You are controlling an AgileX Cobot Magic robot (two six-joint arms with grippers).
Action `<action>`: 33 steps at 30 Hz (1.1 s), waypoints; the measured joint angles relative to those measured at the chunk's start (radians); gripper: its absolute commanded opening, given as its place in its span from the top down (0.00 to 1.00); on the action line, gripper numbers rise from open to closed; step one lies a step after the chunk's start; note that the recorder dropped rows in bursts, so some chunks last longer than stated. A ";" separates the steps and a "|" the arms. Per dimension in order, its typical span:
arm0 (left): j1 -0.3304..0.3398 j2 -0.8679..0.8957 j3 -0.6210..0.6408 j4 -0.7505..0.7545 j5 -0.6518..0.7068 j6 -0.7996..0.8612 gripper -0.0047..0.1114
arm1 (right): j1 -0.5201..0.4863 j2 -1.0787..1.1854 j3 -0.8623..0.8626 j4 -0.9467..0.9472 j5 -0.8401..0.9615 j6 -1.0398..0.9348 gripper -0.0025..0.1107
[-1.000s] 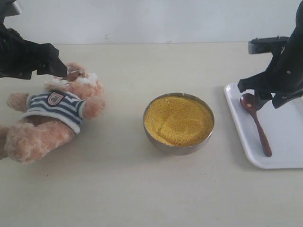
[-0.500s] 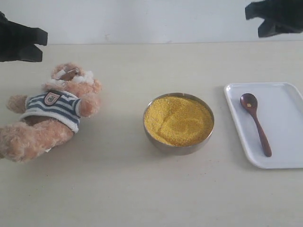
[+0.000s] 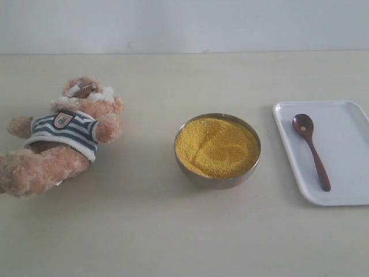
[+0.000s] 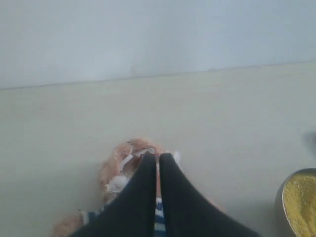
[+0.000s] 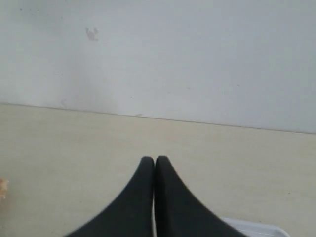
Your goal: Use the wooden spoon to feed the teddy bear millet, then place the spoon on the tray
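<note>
Dark reddish-brown wooden spoon (image 3: 311, 151) lies on the flat white rectangular tray (image 3: 346, 144) at the bench's (image 3: 144, 231) right edge. Only the wrist views show the black left gripper (image 4: 158, 157) and right gripper (image 5: 154, 159), both clenched, empty.

Bright, even light; soft shadows beside the fluffy light-brown teddy bear (image 3: 68, 131) and round metal bowl (image 3: 217, 183); wrist views hazy.

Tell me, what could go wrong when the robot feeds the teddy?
The millet fills the metal bowl almost to its rim, so a scoop could spill grains on the table. The teddy bear lies tipped over, so the wooden spoon might miss its mouth. That spoon lies flat on the tray; its slim handle could slip from a pinch.
</note>
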 measured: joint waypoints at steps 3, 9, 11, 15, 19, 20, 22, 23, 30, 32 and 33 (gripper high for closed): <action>0.000 -0.117 0.100 0.000 -0.074 -0.013 0.93 | 0.000 -0.104 0.171 0.006 -0.101 0.000 0.98; 0.000 -0.339 0.295 0.002 -0.150 -0.057 0.93 | 0.000 -0.361 0.501 0.089 -0.334 0.029 0.98; 0.000 -0.408 0.341 0.002 -0.155 -0.079 0.93 | 0.000 -0.460 0.562 0.109 -0.368 0.045 0.98; 0.000 -0.508 0.399 0.002 -0.160 -0.093 0.93 | 0.000 -0.618 0.611 0.122 -0.351 0.049 0.98; 0.000 -0.557 0.417 0.002 -0.141 -0.097 0.93 | 0.000 -0.727 0.622 0.126 -0.246 0.049 0.98; 0.000 -0.563 0.419 0.002 -0.136 -0.097 0.93 | 0.000 -0.750 0.622 0.125 -0.218 0.049 0.98; 0.000 -0.569 0.419 0.002 -0.134 -0.097 0.93 | 0.000 -0.786 0.622 0.125 -0.176 0.051 0.98; 0.000 -0.569 0.419 0.002 -0.134 -0.097 0.93 | 0.000 -0.797 0.622 0.125 -0.167 0.051 0.98; 0.000 -0.569 0.419 0.002 -0.134 -0.097 0.93 | 0.000 -0.827 0.622 0.125 -0.150 0.051 0.98; 0.000 -0.569 0.419 0.002 -0.134 -0.097 0.93 | 0.000 -0.828 0.622 0.125 -0.148 0.051 0.98; 0.000 -0.569 0.419 0.002 -0.134 -0.097 0.93 | 0.000 -0.830 0.622 0.125 -0.148 0.051 0.98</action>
